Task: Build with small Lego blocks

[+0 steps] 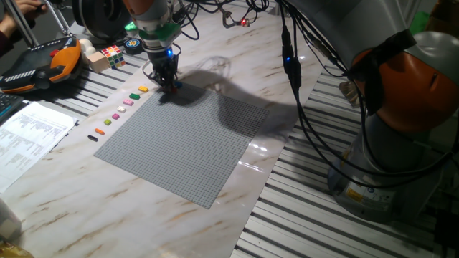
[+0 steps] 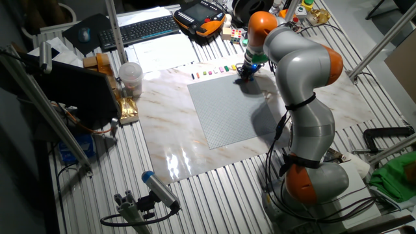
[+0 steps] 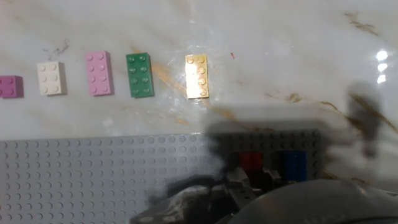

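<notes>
My gripper (image 1: 171, 80) is down at the far corner of the grey baseplate (image 1: 193, 143), and its fingers are dark and blurred in the hand view (image 3: 261, 182). A red brick (image 3: 250, 160) and a blue brick (image 3: 295, 163) sit on the plate's edge right at the fingertips. I cannot tell whether the jaws hold either one. On the marble beside the plate lies a row of loose bricks: yellow (image 3: 197, 76), green (image 3: 140, 74), pink (image 3: 99, 73), white (image 3: 51, 78) and magenta (image 3: 9, 86). The row continues to orange (image 1: 100, 131) and black (image 1: 92, 137). The gripper also shows in the other fixed view (image 2: 247, 70).
A puzzle cube (image 1: 111, 52), a wooden block (image 1: 98, 61) and an orange teach pendant (image 1: 43, 64) lie beyond the brick row. Printed paper (image 1: 29, 136) is at the left. Black cables (image 1: 301, 100) hang over the table's right side. A plastic cup (image 2: 130, 78) stands at the marble's edge.
</notes>
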You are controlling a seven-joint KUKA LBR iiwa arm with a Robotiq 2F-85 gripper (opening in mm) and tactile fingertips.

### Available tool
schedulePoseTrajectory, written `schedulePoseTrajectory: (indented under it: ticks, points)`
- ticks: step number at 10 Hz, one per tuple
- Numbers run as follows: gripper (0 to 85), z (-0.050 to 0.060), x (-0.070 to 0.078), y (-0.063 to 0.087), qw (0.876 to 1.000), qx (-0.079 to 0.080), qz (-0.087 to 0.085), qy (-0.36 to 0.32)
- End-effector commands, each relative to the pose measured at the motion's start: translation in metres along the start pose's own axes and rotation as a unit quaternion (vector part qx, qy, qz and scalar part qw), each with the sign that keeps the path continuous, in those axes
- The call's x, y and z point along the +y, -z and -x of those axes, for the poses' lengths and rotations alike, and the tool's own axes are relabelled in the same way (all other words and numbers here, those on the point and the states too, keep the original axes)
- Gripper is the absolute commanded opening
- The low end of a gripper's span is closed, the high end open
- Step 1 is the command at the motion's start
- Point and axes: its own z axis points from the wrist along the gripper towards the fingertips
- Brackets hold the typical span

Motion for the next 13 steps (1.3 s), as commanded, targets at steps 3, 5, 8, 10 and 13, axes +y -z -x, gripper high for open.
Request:
schedulePoseTrajectory:
  ticks: [3, 5, 8, 10, 13]
  points:
    - [0.7, 0.0007, -0.0002, 0.0002, 1.0, -0.001, -0.002, -0.003]
    - [0.7, 0.0013, -0.0001, -0.0001, 1.0, 0.0, -0.004, -0.013]
    - [0.7, 0.002, -0.0007, -0.0002, 1.0, 0.002, -0.003, -0.024]
    - [0.7, 0.0018, -0.0012, -0.0004, 1.0, 0.003, -0.003, -0.028]
    - [0.7, 0.0012, -0.0009, -0.0011, 0.999, 0.004, -0.004, -0.032]
